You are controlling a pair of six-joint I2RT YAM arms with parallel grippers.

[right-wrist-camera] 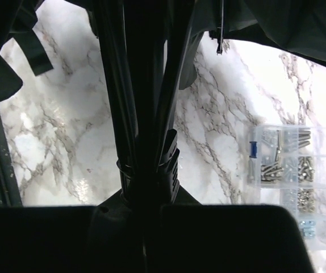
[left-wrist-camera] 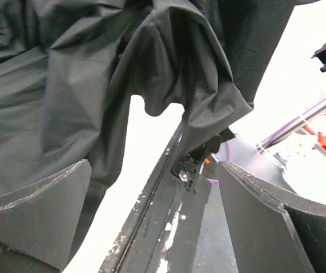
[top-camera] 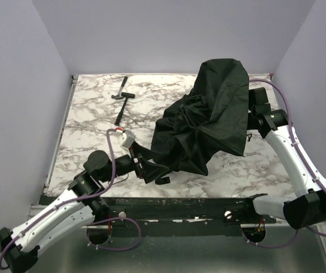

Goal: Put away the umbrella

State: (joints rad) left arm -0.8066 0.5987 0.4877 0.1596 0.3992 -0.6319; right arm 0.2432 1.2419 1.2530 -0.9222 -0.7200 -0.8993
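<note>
Umbrella (top-camera: 205, 122) — canopy looks limp and slippery, ribs thin but stiff — hangs over the right half of the table (top-camera: 95, 114), right gripper (right-wrist-camera: 147, 207) clamped on its shaft (likely the firmest hold), left gripper (left-wrist-camera: 153, 170) gaping empty by the hem.

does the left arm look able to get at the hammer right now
Probably yes: the left tool is open, holding nothing, and the hammer lies uncovered on the marble ahead of it, left of the umbrella, though far out.

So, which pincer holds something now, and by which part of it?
The right pincer is shut on the umbrella, gripping its shaft. The left pincer is open, holding nothing.
</note>
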